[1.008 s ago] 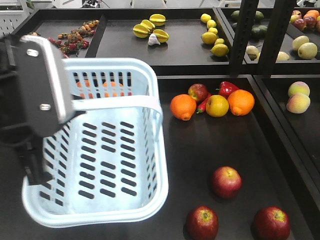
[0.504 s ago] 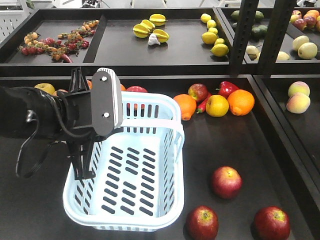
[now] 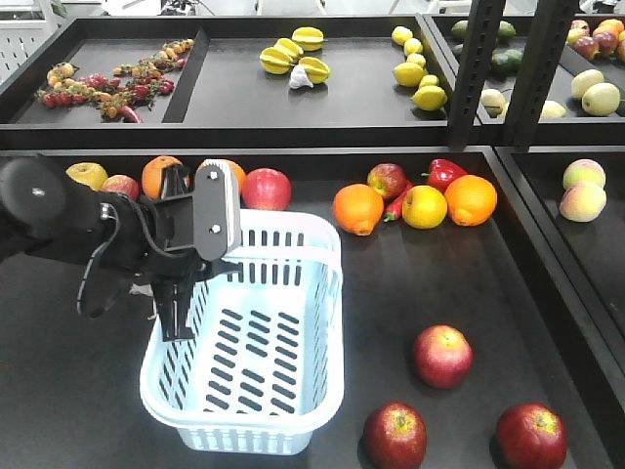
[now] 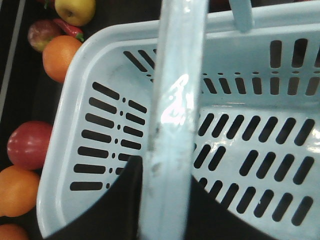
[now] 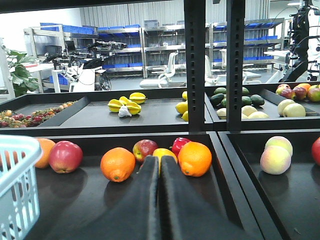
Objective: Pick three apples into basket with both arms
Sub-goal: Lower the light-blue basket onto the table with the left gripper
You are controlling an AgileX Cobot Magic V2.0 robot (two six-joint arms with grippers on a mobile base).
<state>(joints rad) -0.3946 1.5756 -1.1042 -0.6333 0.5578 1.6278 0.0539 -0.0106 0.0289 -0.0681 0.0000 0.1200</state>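
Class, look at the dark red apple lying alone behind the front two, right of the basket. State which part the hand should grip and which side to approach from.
Grip the apple across its round middle, the right hand coming straight down from above. Bare shelf surrounds it and the basket stands clear to its left, so fingers would probably fit on either side.

Three maroon apples (image 3: 441, 356) right of upright pale-blue basket (image 3: 329, 337)

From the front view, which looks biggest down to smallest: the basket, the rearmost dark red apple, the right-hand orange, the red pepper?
1. basket, by far.
2. dark red apple and orange: about alike; the apple sits nearer the camera, so no ranking.
3. red pepper, partly hidden.
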